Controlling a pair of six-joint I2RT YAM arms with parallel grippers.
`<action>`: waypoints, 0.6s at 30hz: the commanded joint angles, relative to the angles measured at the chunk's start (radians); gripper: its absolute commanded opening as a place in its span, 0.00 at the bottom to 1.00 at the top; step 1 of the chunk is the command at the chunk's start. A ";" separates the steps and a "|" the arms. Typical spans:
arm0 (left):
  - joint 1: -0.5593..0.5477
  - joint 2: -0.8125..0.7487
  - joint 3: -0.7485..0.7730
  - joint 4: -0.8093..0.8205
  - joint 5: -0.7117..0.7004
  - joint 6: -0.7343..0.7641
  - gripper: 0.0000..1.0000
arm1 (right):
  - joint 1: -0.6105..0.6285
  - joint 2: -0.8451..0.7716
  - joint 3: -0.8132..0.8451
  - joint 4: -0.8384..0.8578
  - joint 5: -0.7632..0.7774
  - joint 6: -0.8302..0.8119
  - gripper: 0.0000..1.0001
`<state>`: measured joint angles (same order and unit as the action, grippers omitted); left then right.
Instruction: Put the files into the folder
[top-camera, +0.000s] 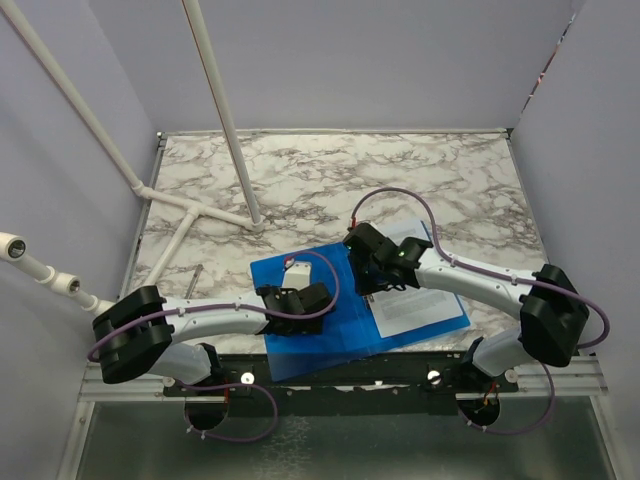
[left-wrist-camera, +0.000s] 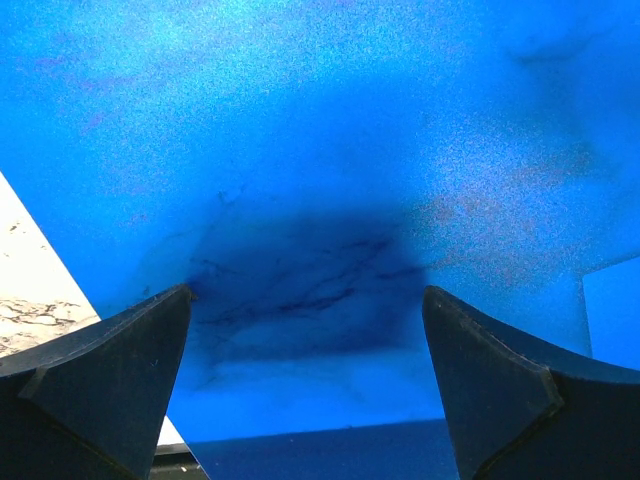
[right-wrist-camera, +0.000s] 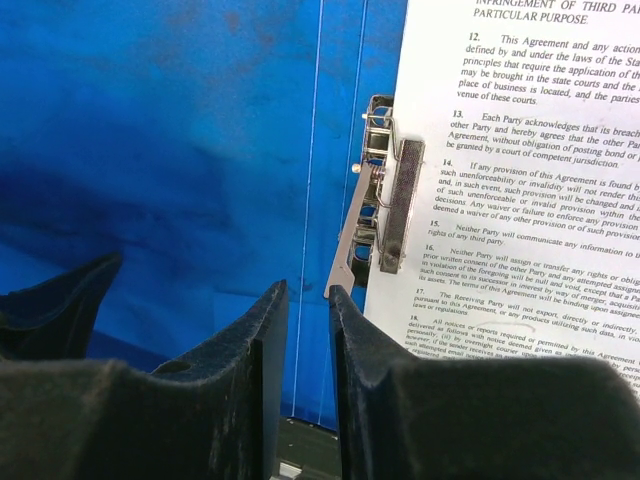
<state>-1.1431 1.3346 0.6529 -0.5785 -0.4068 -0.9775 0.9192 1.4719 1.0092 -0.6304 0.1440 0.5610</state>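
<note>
Three walls close the worktop (top-camera: 400, 180) at the back and both sides, and white pipes (top-camera: 215, 100) stand slanted over its left rear part. The back half of the marble surface is open room. The front middle is taken by the folder (top-camera: 300, 350), which lies open and flat. Its near corner reaches the front edge of the worktop, by the rail where the arms are fixed.

Both arms are stretched low and inward from their bases, with the elbows out to the sides, so that the wrists meet over the folder.

The left tool (left-wrist-camera: 308, 292) is over the left blue half of the folder, close above the surface. Its fingers stand wide apart with only blue plastic showing between them. I cannot tell if they touch it. The left edge of the folder and a bit of marble show beside its left finger.

The files (right-wrist-camera: 520, 200) lie on the right half of the folder, under the metal clip (right-wrist-camera: 385, 200) at their left edge. The right tool (right-wrist-camera: 307, 290) is near the middle fold, with its fingers narrow and a thin gap between them that holds nothing. The end of the clip's lever is just beside one fingertip. If they touch, I cannot tell.
</note>
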 joint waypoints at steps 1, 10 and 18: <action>-0.018 0.023 -0.030 -0.014 -0.007 -0.032 0.99 | 0.021 0.023 0.028 -0.035 0.041 0.002 0.26; -0.027 0.022 -0.055 0.004 -0.009 -0.055 0.99 | 0.038 0.040 0.025 -0.055 0.069 0.012 0.21; -0.027 0.018 -0.066 0.018 -0.004 -0.067 0.99 | 0.054 0.069 0.013 -0.084 0.113 0.020 0.17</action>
<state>-1.1671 1.3365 0.6388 -0.5652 -0.4446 -0.9993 0.9554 1.5143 1.0126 -0.6563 0.2081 0.5667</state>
